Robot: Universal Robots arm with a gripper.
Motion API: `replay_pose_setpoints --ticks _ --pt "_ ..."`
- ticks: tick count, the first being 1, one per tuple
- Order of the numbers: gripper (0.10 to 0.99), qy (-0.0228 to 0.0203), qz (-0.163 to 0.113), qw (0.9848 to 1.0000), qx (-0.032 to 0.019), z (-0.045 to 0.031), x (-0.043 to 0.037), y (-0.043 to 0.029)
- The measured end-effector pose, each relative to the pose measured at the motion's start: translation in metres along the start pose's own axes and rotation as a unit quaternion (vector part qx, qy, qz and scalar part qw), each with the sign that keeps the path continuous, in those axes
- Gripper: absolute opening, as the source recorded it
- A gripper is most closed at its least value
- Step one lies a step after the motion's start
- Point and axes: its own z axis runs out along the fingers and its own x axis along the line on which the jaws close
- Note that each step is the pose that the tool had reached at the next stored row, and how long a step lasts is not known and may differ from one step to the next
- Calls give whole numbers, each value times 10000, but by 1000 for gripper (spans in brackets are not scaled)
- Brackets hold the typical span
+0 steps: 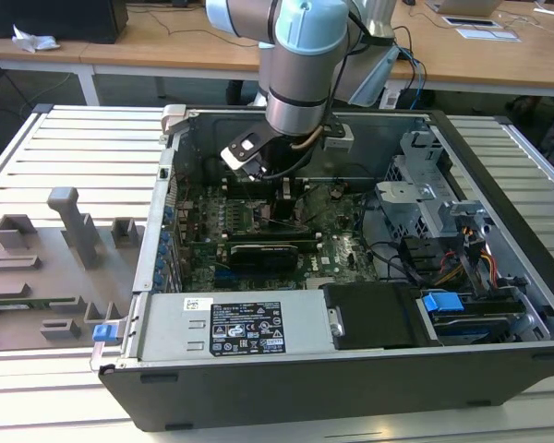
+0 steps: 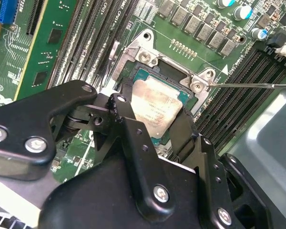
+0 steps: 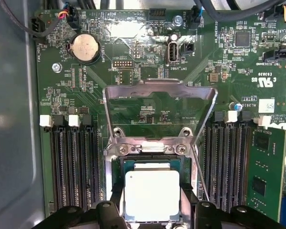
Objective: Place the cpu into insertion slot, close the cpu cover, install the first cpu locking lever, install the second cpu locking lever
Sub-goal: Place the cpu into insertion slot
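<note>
The cpu [image 3: 151, 194], its pale metal top facing up, lies squared within the insertion slot [image 3: 151, 165], its edges parallel to the socket's thin rim. I cannot be sure whether it is fully seated or held a shade proud of the contacts, since the black fingers [image 3: 187, 202] hide two of its sides. Those fingers press on opposite edges of the chip, so the gripper [image 3: 151, 205] pinches the cpu from directly above; the tool's axis runs straight down through the chip's centre, with no offset to either side. The cpu cover [image 3: 157, 89] stands raised on its hinge at one edge of the slot, its square window showing bare green board rather than the chip, so it is not yet closed. A thin wire locking lever [image 2: 252, 86] stretches away from the socket's corner over the long black memory slots [image 3: 71, 162] that flank the socket on both sides. In the exterior view the arm [image 1: 305, 55] reaches down into the open computer case [image 1: 351, 378], toward the far middle of the motherboard [image 1: 342, 231].
</note>
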Motion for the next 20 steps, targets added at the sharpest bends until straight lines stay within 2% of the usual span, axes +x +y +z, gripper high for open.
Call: replay_pose_setpoints --ticks 3,4,7,14,17,18,19,20 --pt "561 2 0 10000 -1 2 1 1" --pt "624 1 0 10000 -1 1 0 0" --pt "624 -2 0 10000 1 -11 -1 -1" --pt "612 0 0 10000 0 -157 33 -12" --pt "420 0 0 10000 0 -196 34 -15" --pt "420 0 0 10000 0 -209 34 -16" --pt "302 0 0 10000 -1 -224 34 -17" --pt "239 0 0 10000 0 -249 34 -19"
